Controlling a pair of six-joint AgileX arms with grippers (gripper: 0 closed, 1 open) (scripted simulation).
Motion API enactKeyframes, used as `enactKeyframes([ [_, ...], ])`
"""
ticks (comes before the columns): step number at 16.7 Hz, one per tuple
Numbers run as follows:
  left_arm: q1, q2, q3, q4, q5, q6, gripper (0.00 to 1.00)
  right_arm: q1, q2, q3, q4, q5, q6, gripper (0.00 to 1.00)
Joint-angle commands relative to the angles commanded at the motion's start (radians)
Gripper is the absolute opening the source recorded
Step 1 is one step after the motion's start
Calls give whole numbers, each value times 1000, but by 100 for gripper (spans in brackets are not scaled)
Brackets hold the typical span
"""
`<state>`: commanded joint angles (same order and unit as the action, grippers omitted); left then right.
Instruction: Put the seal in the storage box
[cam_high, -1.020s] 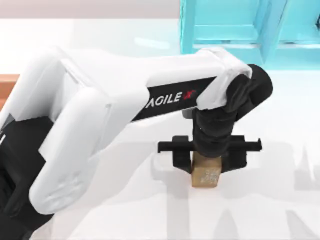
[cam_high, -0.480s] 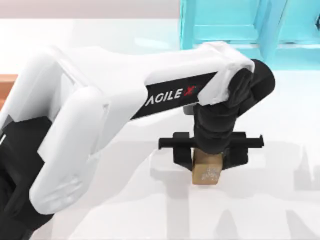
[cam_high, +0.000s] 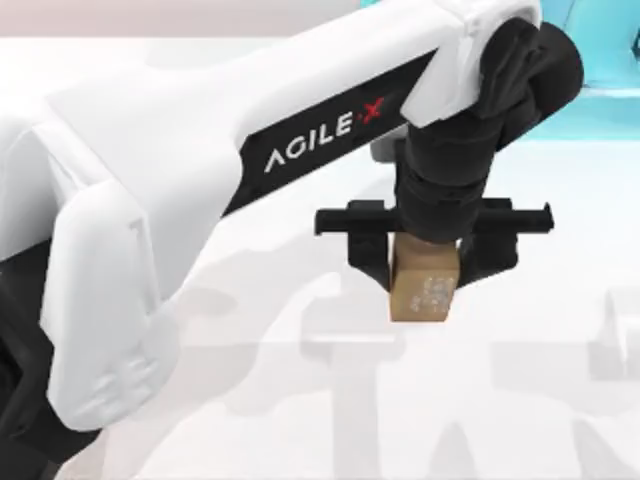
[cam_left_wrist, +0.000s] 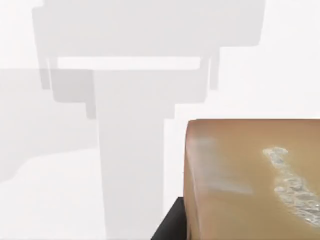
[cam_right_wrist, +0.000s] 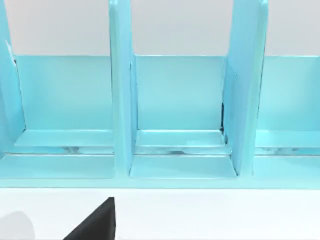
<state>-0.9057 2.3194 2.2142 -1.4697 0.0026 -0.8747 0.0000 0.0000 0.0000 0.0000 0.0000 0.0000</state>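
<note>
- Seal: small golden-brown block, stone-like, squared faces w/ slightly rounded edges, whitish carved marks on the face turned to the top cam. Sits mid-table, right of centre, held between the jaws of the left gripper.
- In the left wrist view the seal shows a smooth, faintly glossy face; the gripper's shadow falls on the table well clear of the block, so I judge it lifted off the surface.
- Left gripper: black jaws clamped on the seal's two opposite side faces, near its upper half.
- Handling, as judged: rigid, won't deform; prob. dense for its size; polished sides could slip, so flat-face grip as now is the right hold. Carved face may chip if dropped; set down, don't release from height.
- Table: plain white, matt, smooth.
- Shelf unit: cyan, thin upright dividers, hard glossy panels; at far edge of table.
- Right arm: parked facing the shelf unit; jaw state cannot tell.
</note>
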Motion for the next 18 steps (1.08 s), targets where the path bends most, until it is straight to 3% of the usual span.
enactKeyframes([
  [6, 15, -4, 2, -7, 0, 15, 0, 0, 0, 0, 0, 0, 0, 100],
  [9, 107, -47, -43, -1, 0, 108, 0, 0, 0, 0, 0, 0, 0, 100],
  [13, 357, -150, -166, 12, -1, 359, 0, 0, 0, 0, 0, 0, 0, 100],
  [18, 784, -320, -374, 35, -6, 780, 0, 0, 0, 0, 0, 0, 0, 100],
])
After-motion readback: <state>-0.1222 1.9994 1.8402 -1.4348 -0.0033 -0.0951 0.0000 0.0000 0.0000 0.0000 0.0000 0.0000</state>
